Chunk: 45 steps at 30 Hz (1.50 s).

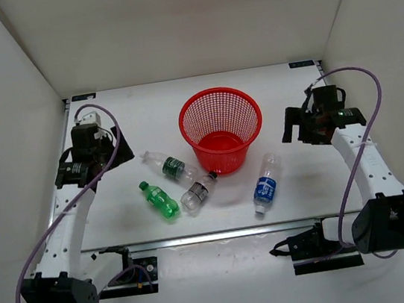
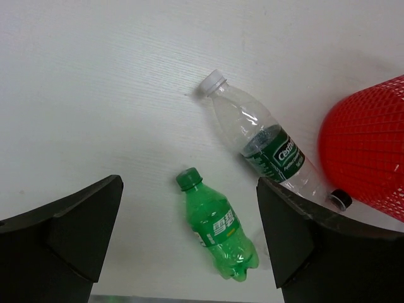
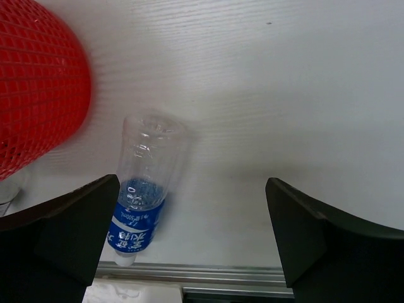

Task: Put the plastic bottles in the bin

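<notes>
The red mesh bin (image 1: 221, 128) stands upright at the table's middle. Four bottles lie in front of it: the all-green bottle (image 1: 160, 199), the clear dark-green-label bottle (image 1: 170, 166), the grey-black-label bottle (image 1: 199, 192) and the blue-label bottle (image 1: 266, 183). My left gripper (image 1: 103, 146) is open and empty, above and left of the green bottle (image 2: 218, 226) and the dark-green-label bottle (image 2: 260, 137). My right gripper (image 1: 298, 127) is open and empty, right of the bin (image 3: 35, 82); the blue-label bottle (image 3: 142, 189) lies at its left finger.
White walls enclose the table on the left, back and right. A metal rail (image 1: 221, 233) runs along the front edge, with the arm bases and cables in front of it.
</notes>
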Tool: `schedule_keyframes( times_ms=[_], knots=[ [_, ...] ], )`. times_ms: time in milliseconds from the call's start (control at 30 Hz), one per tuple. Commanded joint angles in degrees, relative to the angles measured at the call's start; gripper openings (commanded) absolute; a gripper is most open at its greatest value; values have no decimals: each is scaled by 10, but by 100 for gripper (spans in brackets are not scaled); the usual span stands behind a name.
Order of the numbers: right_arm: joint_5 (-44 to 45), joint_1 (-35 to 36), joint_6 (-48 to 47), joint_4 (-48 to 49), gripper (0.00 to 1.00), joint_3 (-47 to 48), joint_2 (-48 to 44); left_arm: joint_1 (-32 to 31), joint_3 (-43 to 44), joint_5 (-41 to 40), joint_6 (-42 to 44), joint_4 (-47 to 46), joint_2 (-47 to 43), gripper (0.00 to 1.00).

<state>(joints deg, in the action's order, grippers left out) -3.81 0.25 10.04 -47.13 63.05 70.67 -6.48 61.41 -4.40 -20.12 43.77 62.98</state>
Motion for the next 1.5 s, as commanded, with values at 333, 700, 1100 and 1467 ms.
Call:
schedule_keyframes(
  times_ms=[333,700,1100,1467],
  knots=[
    [37,28,22,-58,99,-27,-75,-8,-59,-14,-14,7,-99,98],
    [85,159,158,18,99,-91,-39,-9,-83,-22,-21,27,-136,99],
    [89,188,291,181,91,-256,-70,-13,-97,-6,-22,34,-138,99],
    [165,213,324,195,38,-301,-69,-16,-110,3,-41,42,-153,99]
  ],
)
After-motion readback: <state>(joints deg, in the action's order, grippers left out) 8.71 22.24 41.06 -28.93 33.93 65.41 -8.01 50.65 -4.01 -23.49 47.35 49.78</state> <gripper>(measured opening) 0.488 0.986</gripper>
